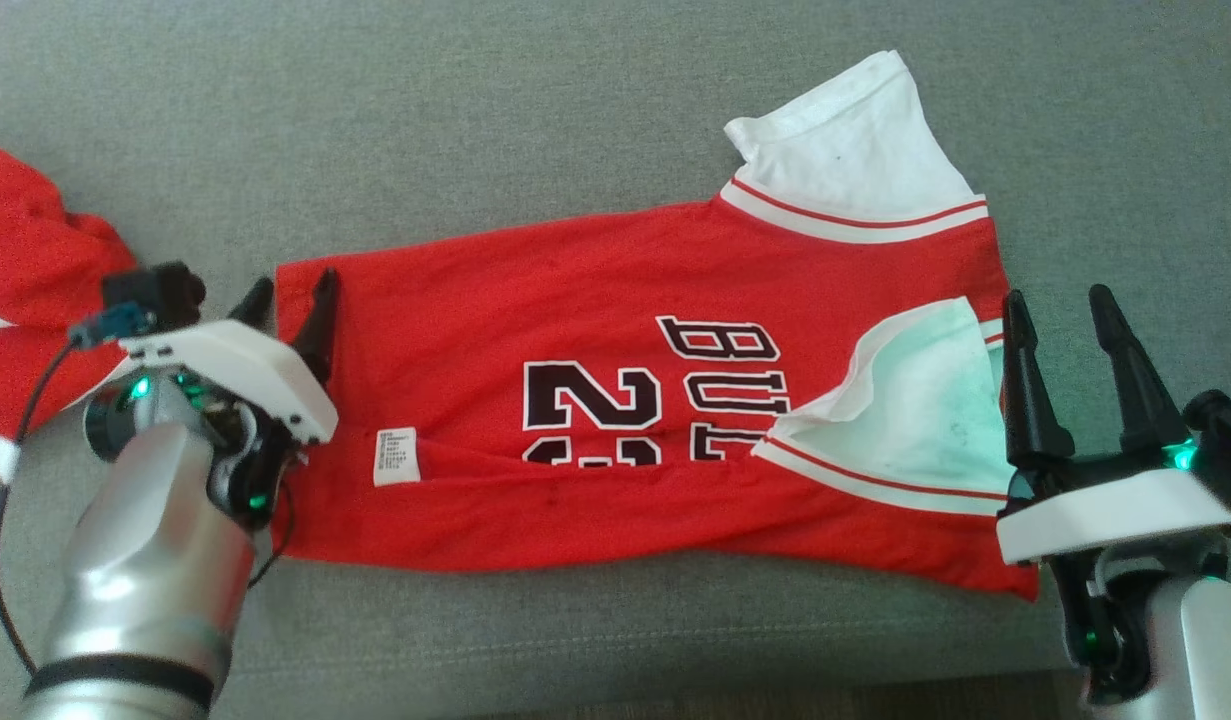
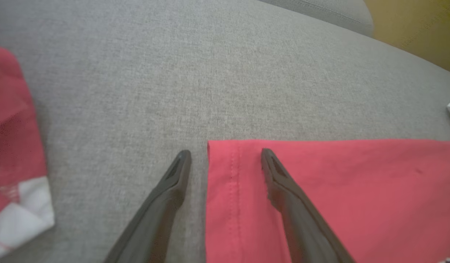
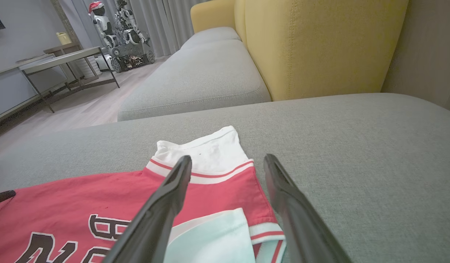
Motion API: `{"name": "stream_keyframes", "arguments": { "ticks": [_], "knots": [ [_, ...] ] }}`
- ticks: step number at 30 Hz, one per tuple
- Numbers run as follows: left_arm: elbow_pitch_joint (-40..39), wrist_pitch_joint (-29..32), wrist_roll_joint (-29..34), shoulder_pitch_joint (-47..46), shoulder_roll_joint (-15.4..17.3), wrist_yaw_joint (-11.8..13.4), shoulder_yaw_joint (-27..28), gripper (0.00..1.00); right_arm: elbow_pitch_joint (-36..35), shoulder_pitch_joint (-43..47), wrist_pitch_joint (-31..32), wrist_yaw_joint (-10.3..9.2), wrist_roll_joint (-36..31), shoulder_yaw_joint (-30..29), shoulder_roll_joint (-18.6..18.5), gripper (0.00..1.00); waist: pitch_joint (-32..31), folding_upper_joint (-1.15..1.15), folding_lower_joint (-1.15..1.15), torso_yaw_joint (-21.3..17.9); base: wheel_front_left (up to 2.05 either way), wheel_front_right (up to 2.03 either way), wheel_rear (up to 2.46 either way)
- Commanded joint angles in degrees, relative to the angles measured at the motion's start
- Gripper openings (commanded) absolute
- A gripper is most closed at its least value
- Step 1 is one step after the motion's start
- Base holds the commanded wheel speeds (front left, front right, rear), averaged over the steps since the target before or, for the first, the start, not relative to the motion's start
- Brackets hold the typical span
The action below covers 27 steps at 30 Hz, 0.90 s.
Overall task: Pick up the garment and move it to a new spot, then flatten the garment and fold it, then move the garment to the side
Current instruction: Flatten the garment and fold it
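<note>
garment [image 1: 575, 330] lying between claws | step: likely folding | left claw [image 1: 293, 290] open astride hem [image 2: 225, 171] | right claw [image 1: 1059, 300] open | next: pinch both ends

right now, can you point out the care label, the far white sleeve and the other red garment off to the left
care label [image 1: 395, 457]: head view, middle of the white tag
far white sleeve [image 1: 855, 140]: head view, plain white cloth above the stripe
other red garment [image 1: 35, 260]: head view, red cloth near the left edge
</note>
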Motion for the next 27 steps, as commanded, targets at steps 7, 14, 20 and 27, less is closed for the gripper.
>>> {"name": "stream_keyframes", "arguments": {
  "ticks": [7,14,20,27],
  "knots": [
    [4.34,0.17,-1.25,-4.15,0.41,-1.93,-1.12,0.00,-0.42,-2.99,-0.60,-0.04,0.08,-0.53,-0.53,1.00,-0.40,0.00,0.00,0.09,0.00,0.00,0.00],
    [4.72,-3.87,-1.13,-5.83,0.65,-2.24,-3.17,0.00,3.86,-8.97,0.94,-0.04,-1.04,-2.70,-0.53,1.00,-1.26,0.00,0.00,0.99,0.00,0.00,0.00],
    [4.89,-6.62,-1.01,-8.35,0.22,-2.28,-3.98,0.00,13.51,-19.38,2.70,-0.04,-1.81,-4.15,-1.32,1.00,0.10,0.00,0.00,2.56,0.00,0.00,0.00],
    [5.11,-8.83,-1.25,-12.74,-1.62,-2.31,-5.87,0.00,31.29,-35.32,5.08,-0.04,-1.56,-3.48,-5.12,1.00,3.69,0.00,0.00,6.02,0.00,0.00,0.00]
  ]
}}
